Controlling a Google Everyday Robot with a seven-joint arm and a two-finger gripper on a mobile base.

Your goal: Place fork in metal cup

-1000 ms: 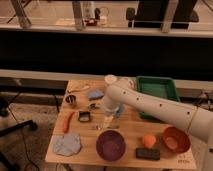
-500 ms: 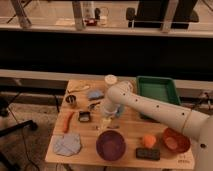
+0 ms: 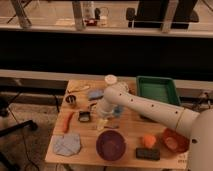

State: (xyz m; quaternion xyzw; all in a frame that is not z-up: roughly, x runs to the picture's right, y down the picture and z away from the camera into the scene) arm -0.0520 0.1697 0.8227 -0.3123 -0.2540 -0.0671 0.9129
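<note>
- On the wooden table (image 3: 127, 131), left of centre: gripper (image 3: 102, 121), held low just behind the purple bowl (image 3: 111, 145). How far it is opened cannot be told, and no hold on anything is shown.
- At the far-left corner: thin pale utensil, taken to be the fork (image 3: 77, 89), laid flat and well apart from the gripper.
- Just in front of the fork: metal cup (image 3: 71, 99), set upright.
- Risks judged: the flat fork may be skidded along the wood rather than pinched. The small metal cup may be tipped if the fork is lowered off-centre. The light blue cup (image 3: 118, 111) near the gripper may be knocked during the reach.
</note>
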